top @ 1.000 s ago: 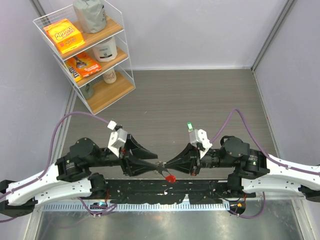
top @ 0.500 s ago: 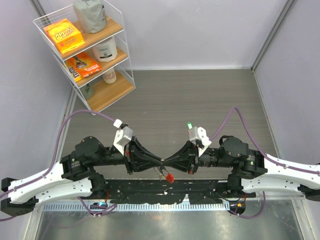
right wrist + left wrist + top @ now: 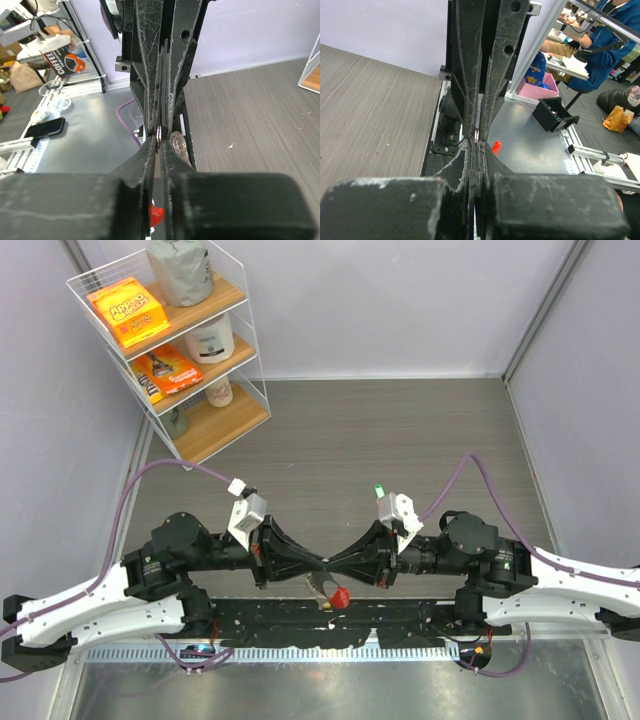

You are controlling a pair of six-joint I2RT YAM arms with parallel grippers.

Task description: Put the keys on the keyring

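Both arms are held high above the near edge of the table (image 3: 420, 430), pointing at each other, tips meeting nose to nose approx. mid-width. Left gripper (image 3: 321, 561) – fingers pressed almost flat together, only a hairline slit betw. them in the left wrist view, nipping a thin silvery bit at the very tips. Right gripper (image 3: 333, 562) – same, narrow slit, the silvery bit (image 3: 159, 131) caught where the 2 pairs of tips meet. That bit looks like part of the keyring (image 3: 331, 591), which dangles just under the pinch point, above the black base rail (image 3: 400, 625): silvery chain (image 3: 320, 586) to the left, solid red piece (image 3: 340, 595) lower right. The keys can't be made out, too small or hidden by the fingers
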